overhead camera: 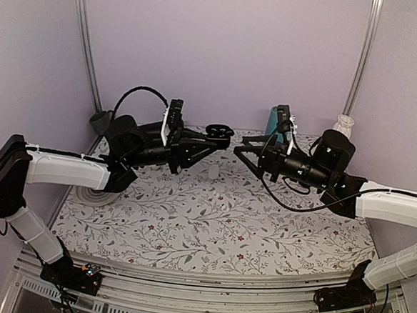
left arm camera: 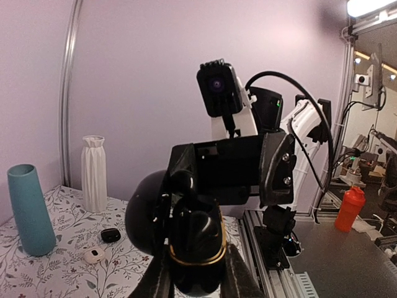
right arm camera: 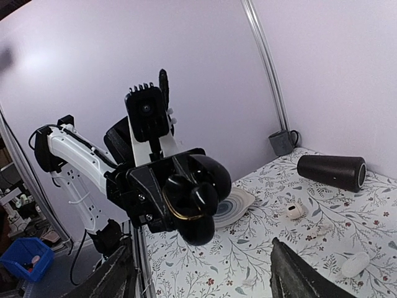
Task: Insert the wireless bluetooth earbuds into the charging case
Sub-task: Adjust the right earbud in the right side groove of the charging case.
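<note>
The glossy black pebble-shaped charging case (right arm camera: 192, 202), lid open, hangs above the floral-patterned desk (overhead camera: 211, 221), clamped in the left fingers (left arm camera: 160, 280). The right fingers (right arm camera: 296, 273) stand apart, facing it. Beyond stand a teal tubular vase (left arm camera: 28, 211) and a white ribbed vase (left arm camera: 94, 174), against lilac walls (overhead camera: 223, 43).

Black charging case (right arm camera: 191, 214) (gold-rimmed); white table (overhead camera: 211, 225) with grey floral print; teal vase (left arm camera: 30, 208); white ribbed vase (left arm camera: 94, 174).
</note>
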